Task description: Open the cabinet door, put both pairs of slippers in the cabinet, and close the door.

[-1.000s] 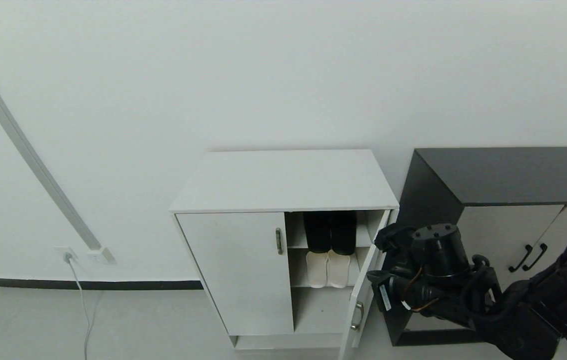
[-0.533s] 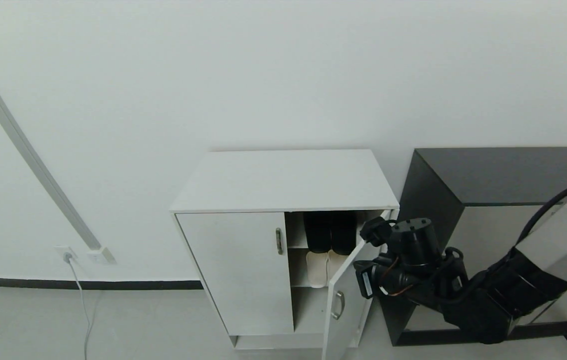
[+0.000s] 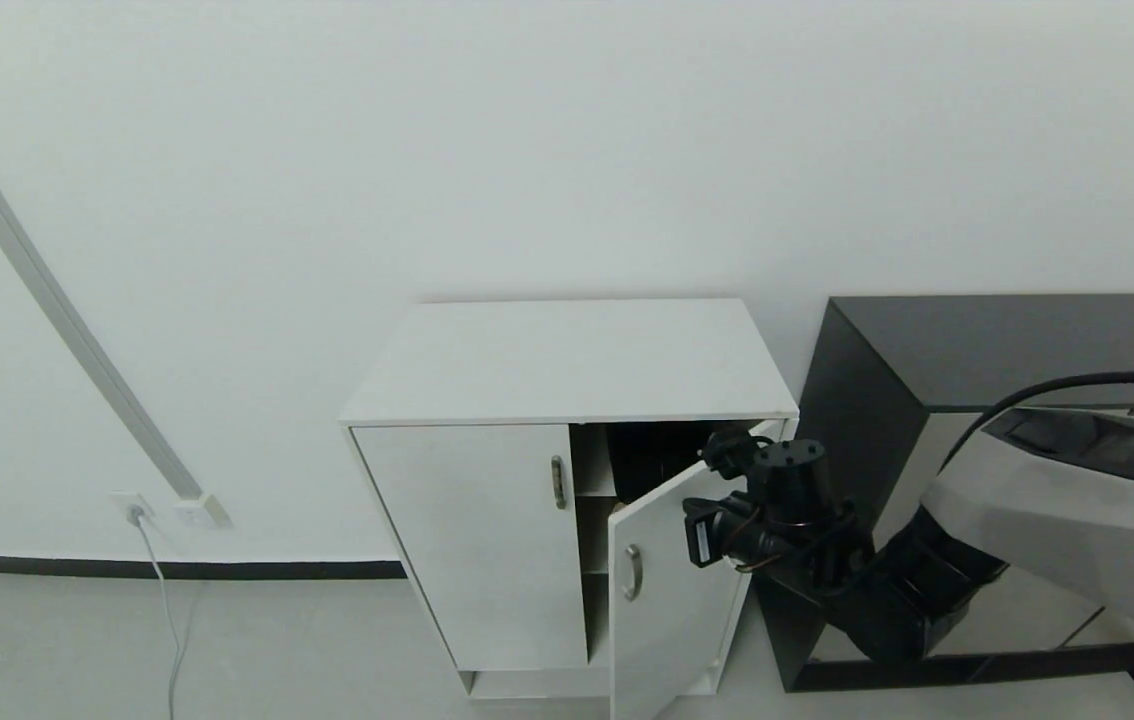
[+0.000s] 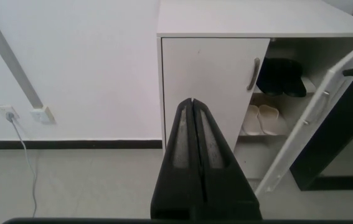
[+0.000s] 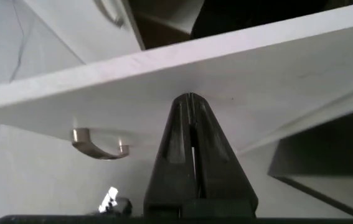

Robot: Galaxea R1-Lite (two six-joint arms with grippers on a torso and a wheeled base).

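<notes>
The right gripper (image 5: 190, 99), fingers closed together on nothing, has its tip against the outer face of the half-shut right door (image 3: 672, 590), higher than its handle (image 3: 633, 572). Press steadily along the hinge arc so it doesn't skid. Behind, black slippers (image 4: 282, 78) and white slippers (image 4: 263, 118) sit on cabinet (image 3: 567, 360) shelves.

White wall (image 3: 567, 150), grey floor (image 3: 47, 650), black sideboard (image 3: 1007, 345)

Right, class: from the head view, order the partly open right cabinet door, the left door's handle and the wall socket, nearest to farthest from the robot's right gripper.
1. Right cabinet door: the right gripper sits against its upper part.
2. Left door's handle: a little further to the left.
3. Wall socket: far left, low down.
</notes>
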